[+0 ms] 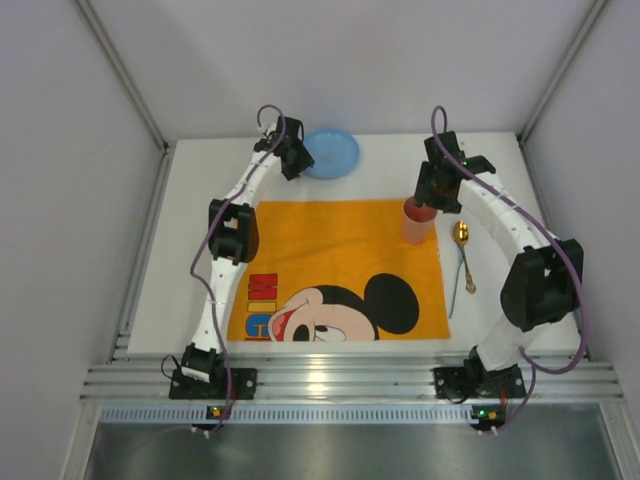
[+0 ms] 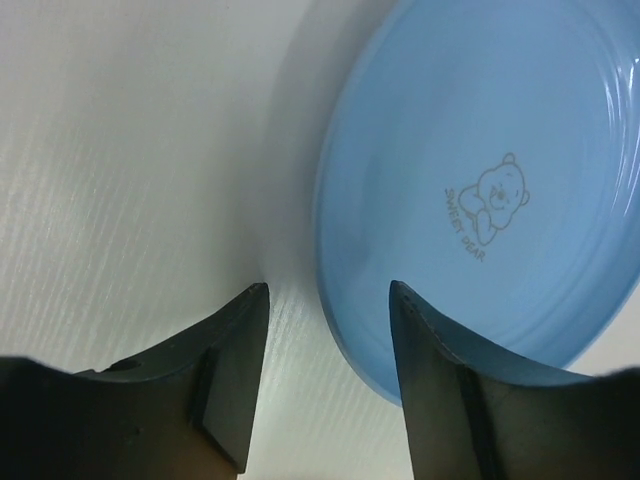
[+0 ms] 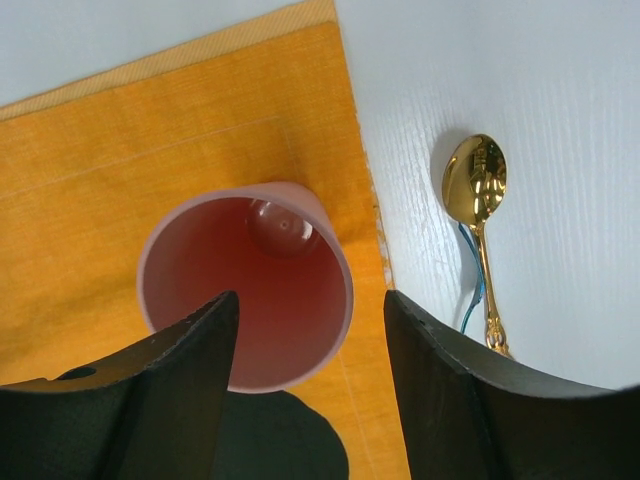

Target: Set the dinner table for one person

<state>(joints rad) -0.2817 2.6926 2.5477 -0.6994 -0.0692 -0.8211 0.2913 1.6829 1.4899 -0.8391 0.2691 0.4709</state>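
Observation:
The white dinner table (image 1: 180,270) carries an orange cartoon-mouse cloth (image 1: 330,250). A light blue plate (image 1: 331,153) with a small bear print lies at the back, off the cloth. My left gripper (image 1: 297,160) is open at the plate's left rim. In the left wrist view the gripper (image 2: 328,292) straddles the rim of the plate (image 2: 480,190), one finger (image 2: 440,380) over the plate and the other over bare table. A pink cup (image 1: 419,221) stands upright on the cloth's back right corner. My right gripper (image 3: 310,300) is open above the cup (image 3: 250,290), its jaws astride the cup's right wall.
A gold spoon (image 1: 462,250) lies on the table right of the cloth, bowl to the back. It also shows in the right wrist view (image 3: 476,190), with a thin blue item (image 3: 470,295) beside its handle. Enclosure walls ring the table, with a metal rail (image 1: 330,380) at the front.

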